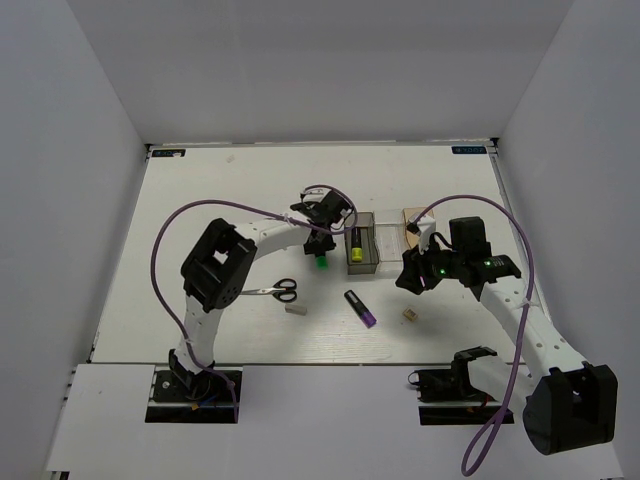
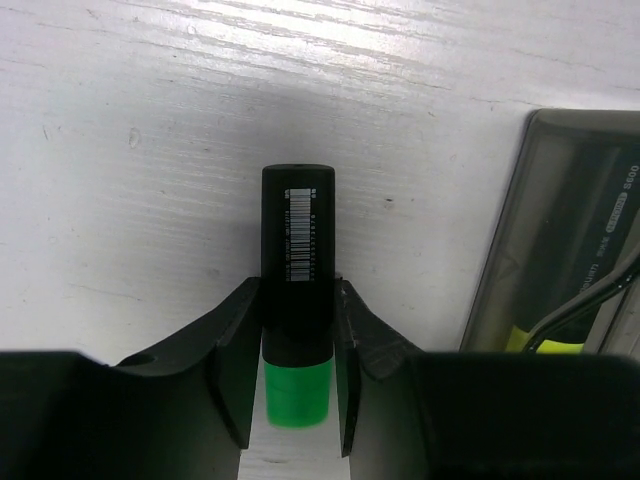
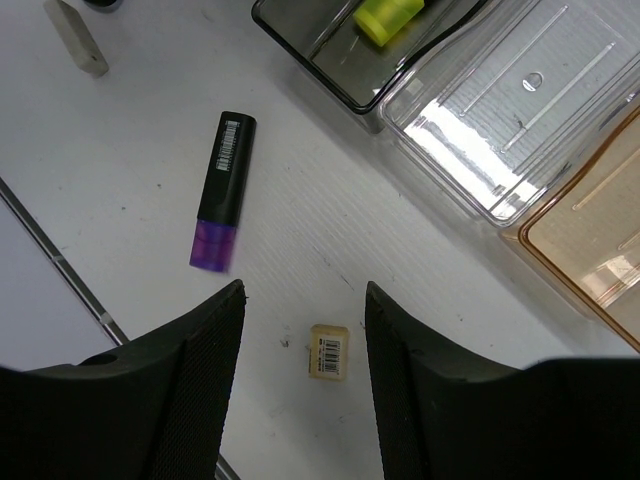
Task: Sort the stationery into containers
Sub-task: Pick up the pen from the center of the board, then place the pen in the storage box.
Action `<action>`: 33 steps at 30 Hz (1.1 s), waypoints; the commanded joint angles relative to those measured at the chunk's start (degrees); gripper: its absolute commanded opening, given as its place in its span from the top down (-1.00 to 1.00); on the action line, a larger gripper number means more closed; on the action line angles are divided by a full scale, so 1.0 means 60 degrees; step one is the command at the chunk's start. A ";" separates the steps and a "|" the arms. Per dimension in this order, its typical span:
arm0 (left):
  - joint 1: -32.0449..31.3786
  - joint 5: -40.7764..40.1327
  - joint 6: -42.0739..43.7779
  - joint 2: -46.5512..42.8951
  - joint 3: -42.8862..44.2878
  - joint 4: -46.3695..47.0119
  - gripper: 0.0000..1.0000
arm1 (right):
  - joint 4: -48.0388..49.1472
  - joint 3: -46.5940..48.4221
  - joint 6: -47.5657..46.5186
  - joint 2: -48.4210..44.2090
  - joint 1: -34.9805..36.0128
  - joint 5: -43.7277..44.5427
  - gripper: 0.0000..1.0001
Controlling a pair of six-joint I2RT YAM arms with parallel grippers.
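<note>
My left gripper [image 1: 322, 247] is shut on the green-ended highlighter [image 1: 323, 260], just left of the dark smoky box [image 1: 362, 266]. In the left wrist view the jaws [image 2: 297, 300] press both sides of the highlighter's black body [image 2: 297, 240], green end toward the wrist. The yellow-ended highlighter [image 1: 356, 247] lies in the dark box. My right gripper [image 1: 413, 277] is open, hovering high near the tan cube [image 3: 328, 351], with nothing between its fingers [image 3: 200, 350]. The purple-ended highlighter [image 1: 361, 308], scissors [image 1: 280, 291] and grey block [image 1: 296, 310] lie on the table.
The clear box [image 1: 388, 247] and tan-orange box [image 1: 413, 222] continue the row to the right of the dark box. In the right wrist view the clear box [image 3: 500, 110] and tan-orange box [image 3: 590, 250] hold nothing. White walls enclose the table.
</note>
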 commanded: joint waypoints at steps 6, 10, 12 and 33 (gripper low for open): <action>-0.0086 -0.0265 0.0567 -0.1546 -0.0480 -0.0135 0.97 | 0.0104 0.0330 -0.0142 -0.0112 0.0039 -0.0010 -0.23; -0.0336 -0.0339 0.0875 -0.2075 0.0033 -0.0004 0.97 | 0.0074 0.0331 -0.0215 -0.0068 0.0039 -0.0054 -0.23; -0.0511 -0.0251 0.0948 -0.2164 0.0383 0.0142 0.97 | 0.0060 0.0345 -0.0201 -0.0083 0.0025 -0.0054 0.02; -0.0951 0.0862 0.0392 0.0034 0.3110 -0.0048 0.16 | -0.0160 0.0374 -0.0479 0.0210 0.0215 -0.0552 -0.16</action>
